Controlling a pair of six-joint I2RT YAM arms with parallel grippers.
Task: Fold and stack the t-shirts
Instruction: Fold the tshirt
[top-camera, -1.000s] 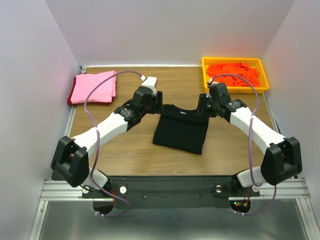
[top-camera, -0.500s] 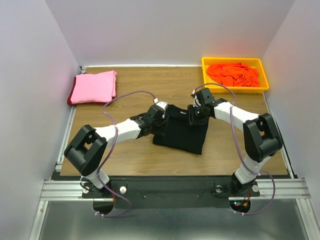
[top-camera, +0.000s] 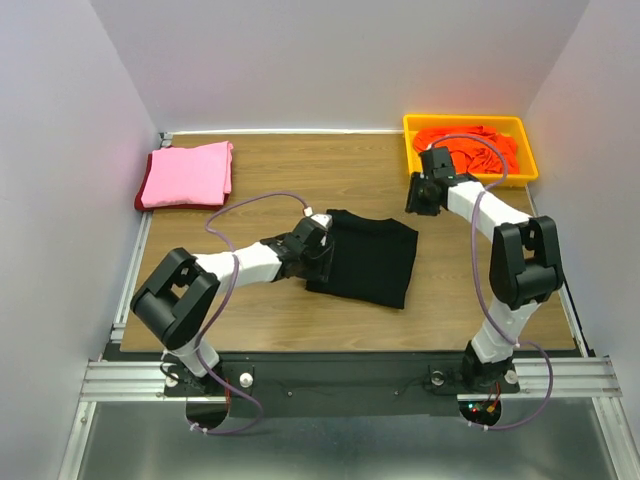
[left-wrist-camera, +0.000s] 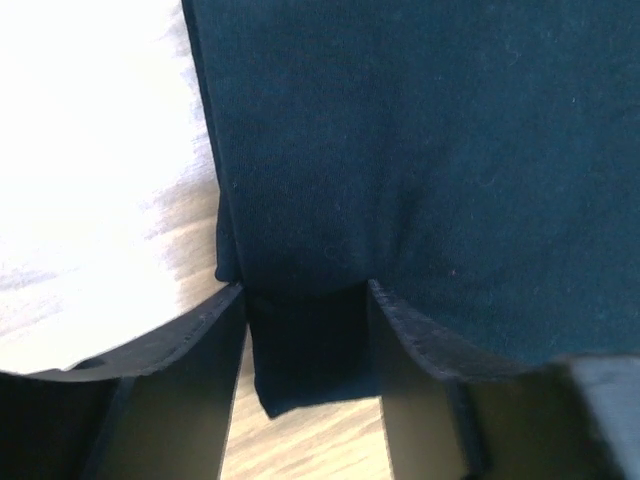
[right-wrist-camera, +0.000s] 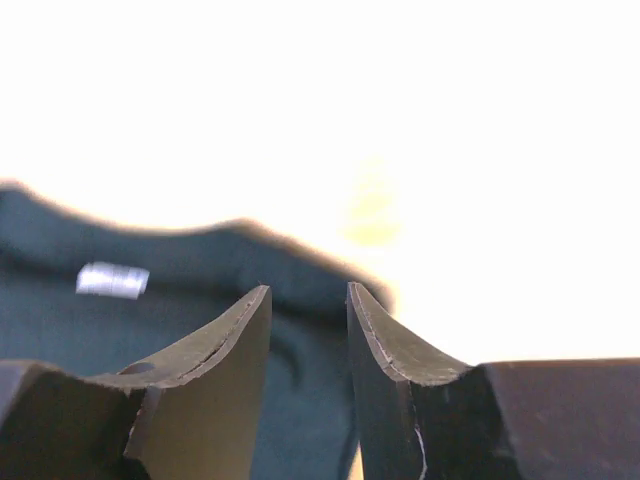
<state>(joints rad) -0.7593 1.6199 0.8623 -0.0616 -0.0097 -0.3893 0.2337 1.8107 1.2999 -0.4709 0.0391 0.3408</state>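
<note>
A folded black t-shirt lies on the wooden table at the middle. My left gripper is low at its left edge. In the left wrist view the left gripper is open around a thick corner of the black t-shirt, and the cloth fills the gap between its jaws. My right gripper hangs open off the shirt's far right corner. In the right wrist view nothing sits between the right gripper's jaws, and the black t-shirt with its white label lies below.
A folded pink t-shirt rests on a dark red one at the back left. A yellow tray at the back right holds crumpled orange t-shirts. White walls stand on three sides.
My right gripper has let go of the shirt's far edge and pulled back toward the tray. My left gripper slid nearer along the shirt's left edge and is open around it.
</note>
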